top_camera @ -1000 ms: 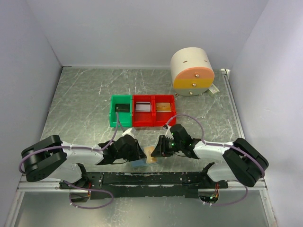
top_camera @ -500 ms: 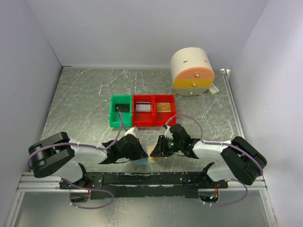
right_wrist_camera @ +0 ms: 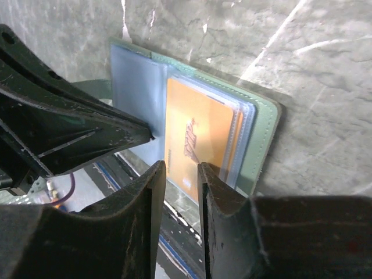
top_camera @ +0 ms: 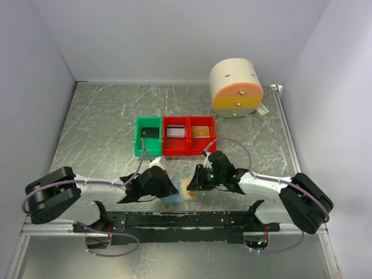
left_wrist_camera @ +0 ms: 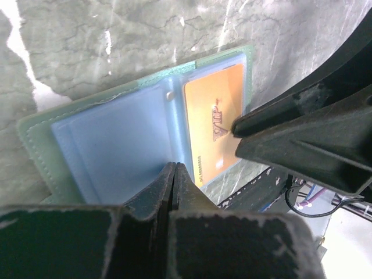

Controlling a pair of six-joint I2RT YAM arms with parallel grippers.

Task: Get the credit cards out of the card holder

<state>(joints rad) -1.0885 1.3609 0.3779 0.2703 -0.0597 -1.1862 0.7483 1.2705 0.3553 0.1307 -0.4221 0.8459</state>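
- Black left tool [left_wrist_camera: 175, 170]: two fingers pressed together with no gap, tips down at the near edge of the card holder [left_wrist_camera: 110, 145], right on its centre fold. Impossible to tell whether a thin leaf is pinched between them.
- Black right tool [right_wrist_camera: 181, 170]: fingers slightly apart with a narrow slot between them, nothing clamped. Poised over the near end of the orange card [right_wrist_camera: 197, 131]. In the left wrist view, one tip touching the card's face.
- Card holder spread open and lying flat on the desk [top_camera: 99, 116], between the two tools, just beyond the arm bases at the near edge. Pale green outer cover, translucent pale blue pockets inside.
- Orange card with dark lettering reading VIP, tucked inside the pocket on the right tool's side, more clear leaves stacked beneath it. Pocket on the left tool's side showing only blue.
- Farther back, mid-desk: green bin [top_camera: 138, 146] touching a red bin [top_camera: 176, 154] with two compartments, all in one row.
- Dark flat item [top_camera: 150, 132] in the green bin, pale flat item [top_camera: 175, 132] in the left red compartment, tan card [top_camera: 200, 131] in the right red compartment.
- Round cream container [top_camera: 232, 75] with an orange and yellow front, well apart at the back right of the desk.
- Grey marbled desk surface, pale walls on three sides.
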